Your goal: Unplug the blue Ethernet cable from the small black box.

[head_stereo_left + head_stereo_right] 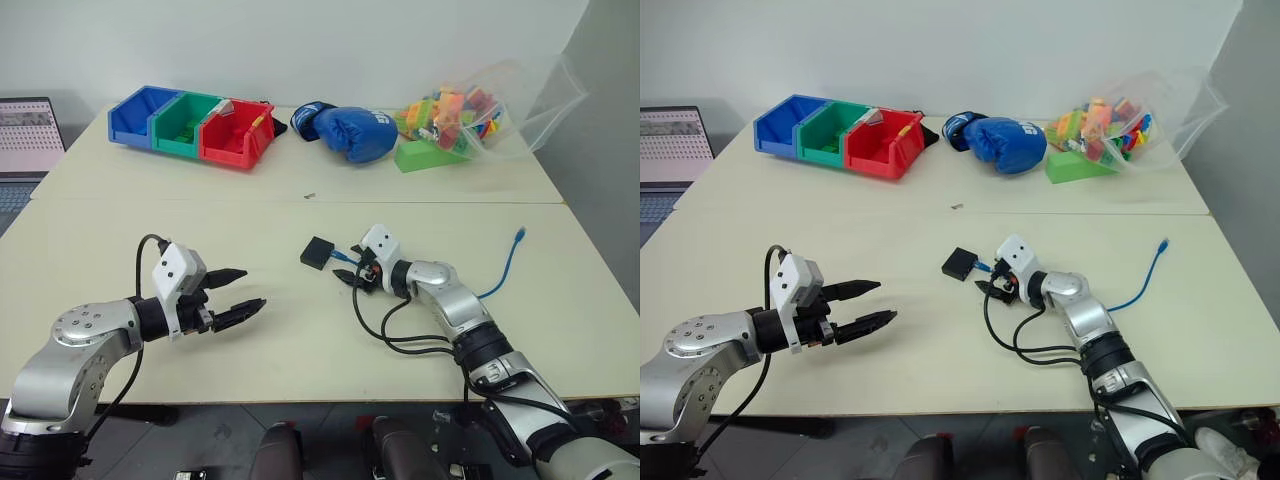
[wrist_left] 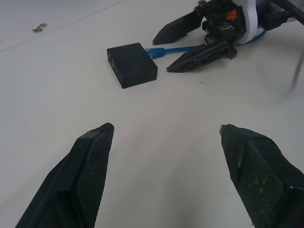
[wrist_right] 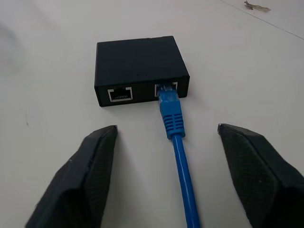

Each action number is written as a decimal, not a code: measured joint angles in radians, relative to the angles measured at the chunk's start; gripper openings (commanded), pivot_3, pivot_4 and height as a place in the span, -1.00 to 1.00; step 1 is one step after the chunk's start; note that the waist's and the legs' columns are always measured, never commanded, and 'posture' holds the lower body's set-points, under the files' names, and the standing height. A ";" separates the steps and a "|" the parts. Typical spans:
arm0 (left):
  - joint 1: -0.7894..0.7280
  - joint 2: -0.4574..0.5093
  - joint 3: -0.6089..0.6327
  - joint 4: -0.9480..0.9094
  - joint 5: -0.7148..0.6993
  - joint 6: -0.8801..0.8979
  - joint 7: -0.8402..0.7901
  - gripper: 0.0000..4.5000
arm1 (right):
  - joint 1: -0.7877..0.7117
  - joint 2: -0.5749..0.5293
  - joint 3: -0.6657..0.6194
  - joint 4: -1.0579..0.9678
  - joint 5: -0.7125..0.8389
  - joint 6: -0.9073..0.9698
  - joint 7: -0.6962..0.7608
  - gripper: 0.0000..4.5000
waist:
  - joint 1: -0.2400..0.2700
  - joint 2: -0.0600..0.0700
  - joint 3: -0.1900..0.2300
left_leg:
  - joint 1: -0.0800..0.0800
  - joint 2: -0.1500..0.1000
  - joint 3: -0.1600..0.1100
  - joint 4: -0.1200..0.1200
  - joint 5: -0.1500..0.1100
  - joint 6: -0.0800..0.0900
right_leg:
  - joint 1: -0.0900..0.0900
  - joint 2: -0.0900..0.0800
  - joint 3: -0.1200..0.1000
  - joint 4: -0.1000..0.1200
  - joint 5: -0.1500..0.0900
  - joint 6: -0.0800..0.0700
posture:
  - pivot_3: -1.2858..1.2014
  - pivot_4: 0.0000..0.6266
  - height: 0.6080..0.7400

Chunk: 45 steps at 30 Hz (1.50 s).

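The right claw (image 3: 166, 156) is standing released, its two black fingers spread to either side of the thin bright-blue Ethernet cable (image 3: 183, 171), gripping nothing; the cord is running up between them without touching either. Just ahead of the fingertips, the cable's blue moulded plug boot (image 3: 170, 109) is sitting seated in one of two ports on the near side of the small flat matte-black plastic box (image 3: 140, 66); the other port is standing empty. The box is lying flat on the pale worktop (image 1: 250, 215), near its middle. From there the cord is trailing back under the right arm and curling away to its free end (image 1: 519, 235) on the worktop, well apart from the box.

The left claw (image 1: 238, 296) is hovering released too, fingers apart and holding nothing, some way from the box.

Judging by looks, the box is light and likely to slide or lift with the plug (a bare pull on the cord would probably drag it along). The cord is limp and slick, a poor place to grip; the stiffer boot just behind the port is the sounder hold. The latch tab probably needs pressing, and it looks small and brittle. Pinning the box with the left claw would seem wise.
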 measured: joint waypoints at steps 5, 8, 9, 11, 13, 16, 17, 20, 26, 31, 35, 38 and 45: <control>-0.003 0.000 -0.001 0.013 0.006 -0.007 -0.007 0.70 | -0.033 0.012 0.004 0.056 -0.012 -0.029 0.023 -0.32 | -0.001 0.000 0.000 | 0.000 0.000 0.000 0.000 0.000 0.000 | 0.000 0.000 0.000 0.000 0.000 0.000 | 0.03 -0.52 1.00; -0.012 -0.002 -0.009 0.027 0.011 -0.018 -0.015 0.70 | -0.045 0.018 0.011 0.076 -0.034 -0.052 0.031 -0.60 | -0.001 0.000 0.000 | 0.000 0.000 0.000 0.000 0.000 0.000 | 0.000 0.000 0.000 0.000 0.000 0.000 | 0.03 -0.52 1.00; -0.015 -0.005 -0.011 0.034 0.013 -0.023 -0.015 0.70 | -0.051 0.023 0.012 0.088 -0.039 -0.060 0.033 -0.70 | -0.001 0.000 0.000 | 0.000 0.000 0.000 0.000 0.000 0.000 | 0.000 0.000 0.000 0.000 0.000 0.000 | 0.03 -0.52 1.00; -0.022 -0.014 -0.015 0.042 0.014 -0.026 -0.016 0.70 | -0.056 0.024 0.015 0.093 -0.054 -0.070 0.033 -0.89 | -0.001 0.000 0.000 | 0.000 0.000 0.000 0.000 0.000 0.000 | 0.000 0.000 0.000 0.000 0.000 0.000 | 0.03 -0.52 1.00; -0.037 -0.033 -0.017 0.061 0.013 -0.026 -0.015 0.70 | -0.057 -0.005 0.049 0.084 -0.098 -0.125 0.034 -0.94 | 0.002 0.000 0.000 | 0.000 -0.001 0.000 0.000 0.000 0.000 | 0.000 0.000 -0.001 0.000 0.000 0.000 | 0.03 -0.52 1.00; -0.071 -0.078 -0.020 0.106 0.001 -0.005 -0.006 0.70 | -0.035 -0.068 0.091 0.025 -0.167 -0.212 0.045 -0.94 | 0.008 0.000 0.000 | 0.000 -0.001 0.000 0.000 0.000 0.000 | 0.000 -0.001 -0.001 0.000 0.000 0.001 | 0.03 -0.52 1.00; -0.084 -0.093 -0.023 0.123 -0.010 0.009 -0.001 0.70 | -0.024 -0.084 0.095 0.001 -0.177 -0.229 0.051 -0.94 | 0.008 0.000 0.000 | -0.001 -0.001 0.000 0.000 0.000 0.000 | 0.000 -0.001 -0.001 0.000 0.000 0.001 | 0.03 -0.52 1.00; -0.122 -0.125 -0.026 0.170 -0.043 0.064 0.007 0.70 | 0.016 -0.138 0.109 -0.114 -0.198 -0.294 0.075 -0.94 | 0.007 0.000 0.000 | -0.001 0.000 0.000 0.000 0.000 0.000 | 0.000 0.000 -0.001 0.000 0.000 0.001 | 0.03 -0.52 1.00; -0.162 -0.138 -0.027 0.180 -0.164 0.206 -0.017 0.70 | 0.040 -0.259 0.121 -0.317 -0.261 -0.472 0.108 -0.94 | -0.001 0.000 0.000 | 0.000 0.000 -0.001 0.000 0.000 0.000 | 0.000 0.000 -0.001 0.001 0.000 0.001 | 0.03 -0.52 1.00; -0.165 -0.139 -0.055 0.151 -0.219 0.289 -0.043 0.70 | 0.040 -0.276 0.152 -0.402 -0.310 -0.579 0.117 -0.94 | 0.000 0.000 0.000 | 0.000 0.000 -0.001 0.000 0.000 0.000 | 0.000 0.000 -0.001 0.001 0.000 0.001 | 0.03 -0.52 1.00; -0.170 -0.160 -0.075 0.143 -0.233 0.312 -0.039 0.70 | 0.039 -0.280 0.155 -0.414 -0.321 -0.610 0.119 -0.94 | 0.004 0.000 0.000 | 0.000 0.000 -0.001 0.001 0.000 0.000 | 0.001 0.000 -0.001 0.001 0.000 0.000 | 0.03 -0.52 1.00; -0.185 -0.178 -0.077 0.135 -0.252 0.331 -0.035 0.70 | 0.039 -0.282 0.155 -0.417 -0.322 -0.615 0.124 -0.94 | 0.006 0.000 0.000 | 0.000 -0.001 -0.001 0.001 0.000 0.000 | 0.001 0.000 -0.001 0.001 0.001 -0.002 | 0.03 -0.52 1.00; -0.196 -0.194 -0.075 0.127 -0.292 0.362 -0.032 0.49 | 0.032 -0.283 0.158 -0.424 -0.330 -0.646 0.138 -0.94 | 0.004 0.000 0.000 | 0.000 0.000 -0.001 0.001 0.000 0.000 | 0.001 0.000 -0.001 0.001 0.001 -0.002 | 0.03 -0.52 1.00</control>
